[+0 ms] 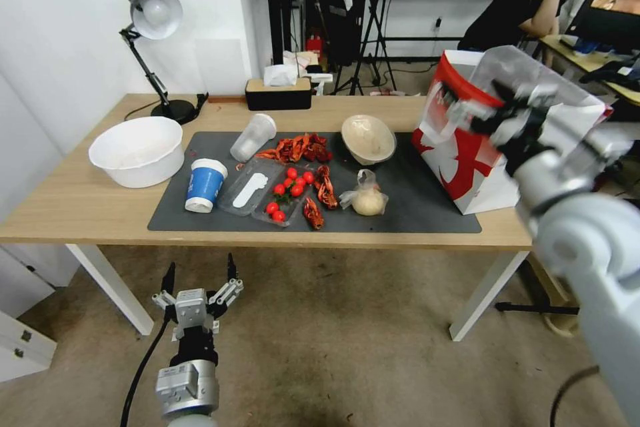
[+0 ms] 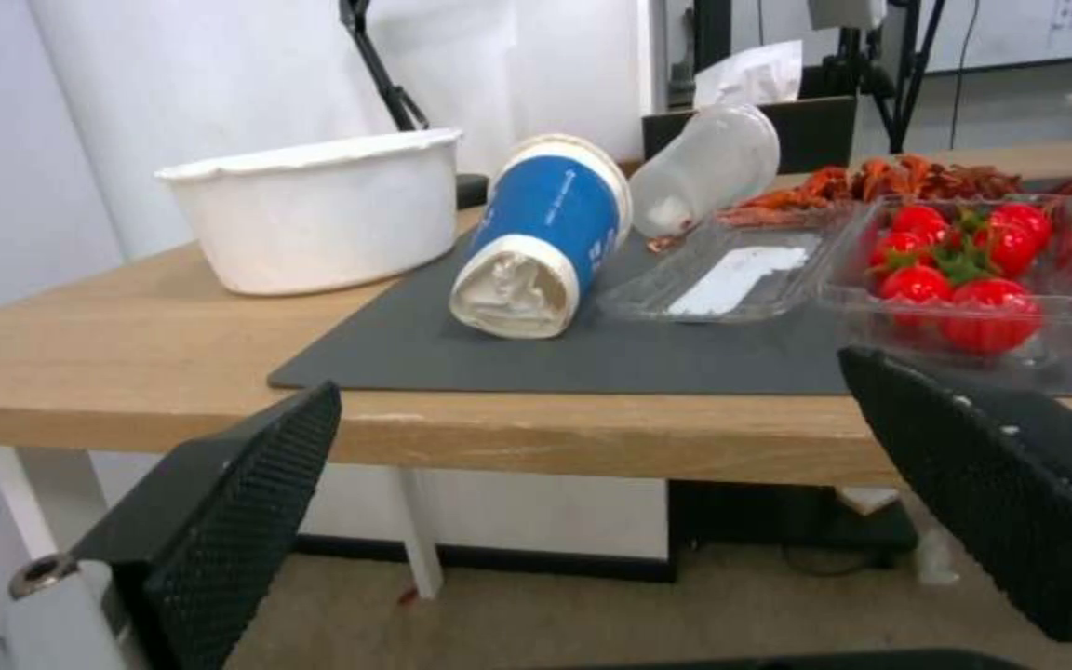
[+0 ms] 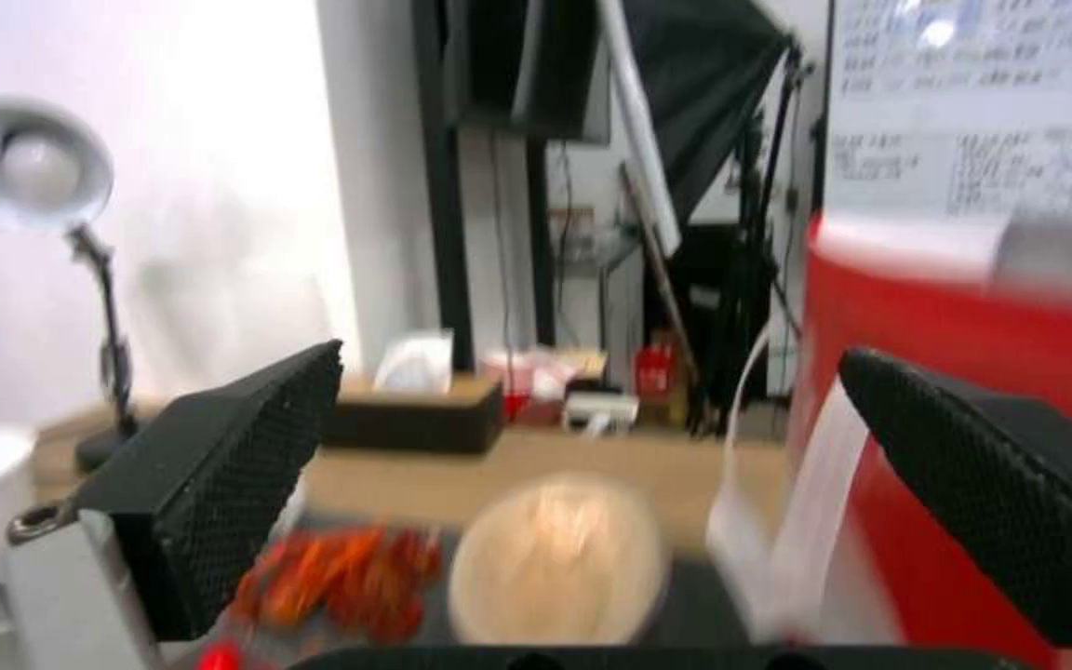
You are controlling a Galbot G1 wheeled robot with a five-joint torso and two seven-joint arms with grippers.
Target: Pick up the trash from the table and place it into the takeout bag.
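Note:
On the table point(image 1: 80, 203) lies a dark mat point(image 1: 420, 210) with the trash: a blue white-lidded cup point(image 1: 205, 185) point(image 2: 545, 247), a translucent plastic cup point(image 1: 253, 137) point(image 2: 706, 167) on its side, a beige paper bowl point(image 1: 368, 139) point(image 3: 558, 558) and a clear bag with a beige lump point(image 1: 367, 199). The red and white takeout bag point(image 1: 467, 163) point(image 3: 945, 391) stands at the mat's right end. My right gripper point(image 1: 497, 110) point(image 3: 586, 465) hangs open and empty at the bag's mouth. Below the table's front edge, my left gripper point(image 1: 200, 273) point(image 2: 586, 465) is open, facing the blue cup.
Red crayfish shells point(image 1: 298, 147) and a clear tray of cherry tomatoes point(image 1: 287, 197) point(image 2: 964, 279) lie mid-mat. A white basin point(image 1: 137, 150), a desk lamp point(image 1: 152, 13) and a tissue box point(image 1: 278, 92) stand on the table's left and back. Carpeted floor lies before the table.

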